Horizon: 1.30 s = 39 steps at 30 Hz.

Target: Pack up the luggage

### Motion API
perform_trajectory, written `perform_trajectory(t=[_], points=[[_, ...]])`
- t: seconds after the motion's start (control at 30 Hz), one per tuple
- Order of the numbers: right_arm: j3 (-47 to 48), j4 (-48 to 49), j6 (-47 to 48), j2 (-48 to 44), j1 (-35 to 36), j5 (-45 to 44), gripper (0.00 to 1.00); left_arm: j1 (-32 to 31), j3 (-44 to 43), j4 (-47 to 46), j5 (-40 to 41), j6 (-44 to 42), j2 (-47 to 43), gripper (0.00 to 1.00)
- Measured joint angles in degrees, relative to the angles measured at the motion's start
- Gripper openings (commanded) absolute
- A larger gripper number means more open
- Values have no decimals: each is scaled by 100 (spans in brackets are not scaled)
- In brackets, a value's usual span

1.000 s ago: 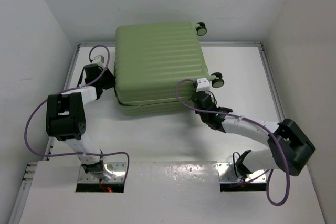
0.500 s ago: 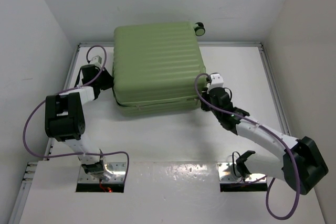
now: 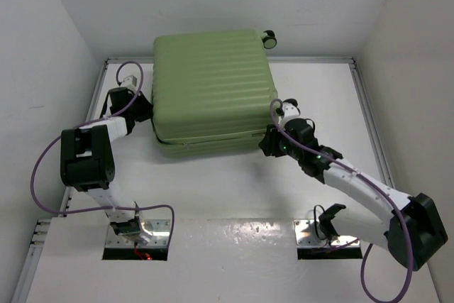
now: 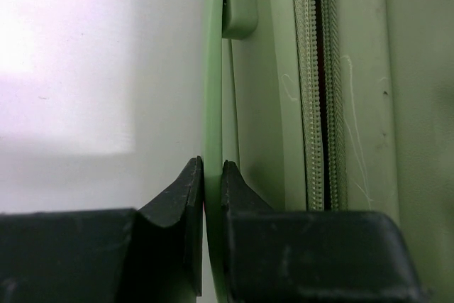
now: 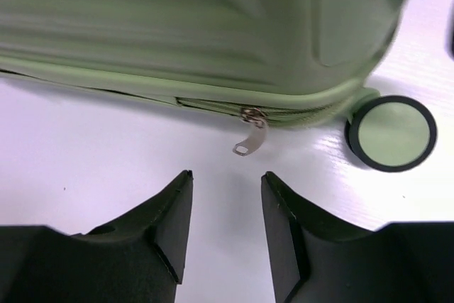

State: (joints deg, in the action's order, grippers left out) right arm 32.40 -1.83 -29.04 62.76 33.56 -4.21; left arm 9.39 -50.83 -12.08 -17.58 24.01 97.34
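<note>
Because the luggage (image 3: pixel 213 83) looks stiff and heavy, my left jaws pinch its thin rim — my right jaws, open, face the zipper pull (image 5: pixel 250 134).

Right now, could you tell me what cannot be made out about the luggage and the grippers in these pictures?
1. What the luggage holds: the shut shell hides it in every view.
2. The left gripper: in the top view its own wrist and the shell hide the fingertips.
3. The zipper pull: too small in the top view, clear only in the right wrist view.
4. Only two casters show in the top view; the shell covers the rest.
</note>
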Motion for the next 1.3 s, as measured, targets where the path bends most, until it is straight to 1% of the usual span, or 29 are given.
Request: perform_trajectory(t=[0.2,0.43,0.63,0.77,0.9,1.0,1.03,1.1,1.13,1.17,1.2,1.3], points=[[-13,-131,-127,-116,-417,223,44,0,0,2,0,-2,0,0],[-87,212,-232,149,-949,984,44,0,-50,85,-2,-28,4,0],[-87,597,-404,623,-1019,1545,44,0,-94,162,-4,-61,15,0],[-87,938,-450,793,-1062,1692,44,0,-122,212,-2,-70,20,0],[-87,1119,-490,929,-1180,1853,41,2,-144,260,2,-85,22,0],[-87,1235,-542,1034,-1244,1963,32,20,-149,273,4,-87,26,0],[-87,1300,-564,1086,-1274,1985,23,31,-151,282,7,-87,26,0],[-87,1392,-566,1185,-1303,1965,14,50,-153,286,28,-90,28,0],[-87,1475,-570,1239,-1322,1974,6,63,-162,295,39,-92,31,0],[-87,1550,-584,1279,-1325,1996,2,74,-179,323,42,-94,33,0],[-87,1657,-627,1314,-1322,2013,0,83,-192,345,42,-98,37,0],[-90,1759,-693,1344,-1316,2037,0,92,-210,378,57,-105,39,0]])
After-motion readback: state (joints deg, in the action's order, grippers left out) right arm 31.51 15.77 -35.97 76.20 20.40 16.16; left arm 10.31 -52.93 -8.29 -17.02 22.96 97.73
